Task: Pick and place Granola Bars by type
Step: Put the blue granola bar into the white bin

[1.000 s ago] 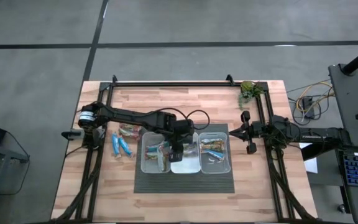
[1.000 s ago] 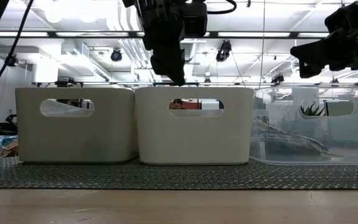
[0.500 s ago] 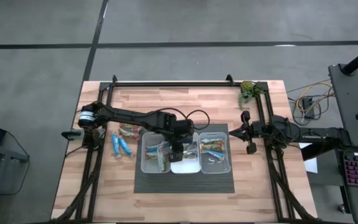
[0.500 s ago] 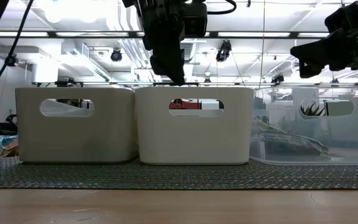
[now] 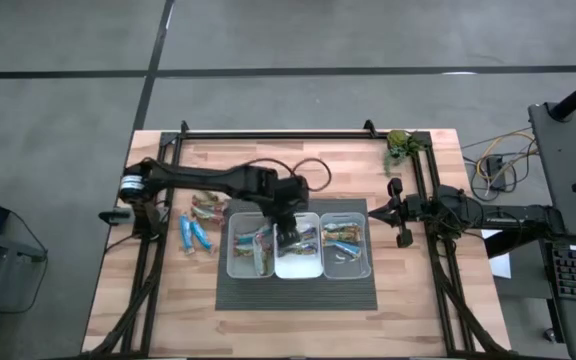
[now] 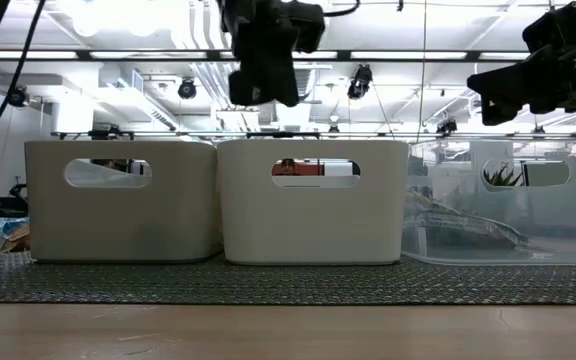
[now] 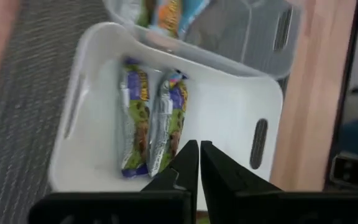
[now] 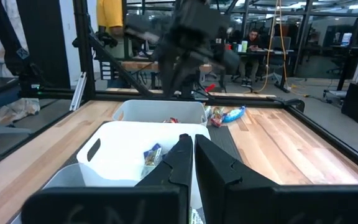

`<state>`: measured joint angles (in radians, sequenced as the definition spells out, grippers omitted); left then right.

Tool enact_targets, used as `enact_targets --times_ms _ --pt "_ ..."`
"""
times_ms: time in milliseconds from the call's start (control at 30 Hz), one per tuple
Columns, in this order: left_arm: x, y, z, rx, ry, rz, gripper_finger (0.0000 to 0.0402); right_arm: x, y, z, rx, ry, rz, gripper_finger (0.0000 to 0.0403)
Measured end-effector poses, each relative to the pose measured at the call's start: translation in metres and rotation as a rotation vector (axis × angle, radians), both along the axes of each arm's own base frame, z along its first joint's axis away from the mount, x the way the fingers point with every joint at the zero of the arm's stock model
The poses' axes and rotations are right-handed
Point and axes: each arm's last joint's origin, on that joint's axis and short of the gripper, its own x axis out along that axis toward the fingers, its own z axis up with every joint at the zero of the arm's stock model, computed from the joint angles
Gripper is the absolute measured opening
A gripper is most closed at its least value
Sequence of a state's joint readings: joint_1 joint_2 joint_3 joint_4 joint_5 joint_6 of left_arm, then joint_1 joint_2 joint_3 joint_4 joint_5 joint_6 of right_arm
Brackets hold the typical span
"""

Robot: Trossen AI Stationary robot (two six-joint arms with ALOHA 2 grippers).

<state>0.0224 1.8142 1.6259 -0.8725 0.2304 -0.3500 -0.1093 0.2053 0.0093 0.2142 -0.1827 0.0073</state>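
Lifted and now closed empty, left gripper (image 7: 199,163) is seen above two bars (image 7: 151,121) dropped in the middle bin (image 7: 263,93); that placement looks complete.

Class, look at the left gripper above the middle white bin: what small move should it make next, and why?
Probably swing toward the loose foil-wrapped bars on the wooden table: the left gripper is shut and empty over the middle white plastic bin, with two bars inside.
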Motion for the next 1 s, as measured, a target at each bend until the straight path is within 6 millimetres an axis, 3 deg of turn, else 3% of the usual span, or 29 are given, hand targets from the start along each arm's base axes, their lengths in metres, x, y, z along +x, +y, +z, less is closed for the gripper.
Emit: enact_targets --times_ms 200,400,600,833,1000 --pt "-0.023 0.025 0.029 -0.027 0.064 0.193 0.0 0.0 0.0 0.0 0.0 0.0 -0.001 0.0009" --pt "-0.045 0.045 0.052 -0.142 0.078 0.495 0.0 0.0 0.0 0.0 0.0 0.0 0.0 0.0009" --pt "-0.054 0.063 0.059 -0.246 0.078 0.823 0.0 0.0 0.0 0.0 0.0 0.0 -0.001 0.0009" --pt "-0.055 0.08 0.062 -0.375 0.054 1.05 0.0 0.0 0.0 0.0 0.0 0.0 -0.001 0.0009" --pt "-0.054 0.092 0.064 -0.338 -0.018 1.139 0.0 0.0 0.0 0.0 0.0 0.0 0.0 0.0009"
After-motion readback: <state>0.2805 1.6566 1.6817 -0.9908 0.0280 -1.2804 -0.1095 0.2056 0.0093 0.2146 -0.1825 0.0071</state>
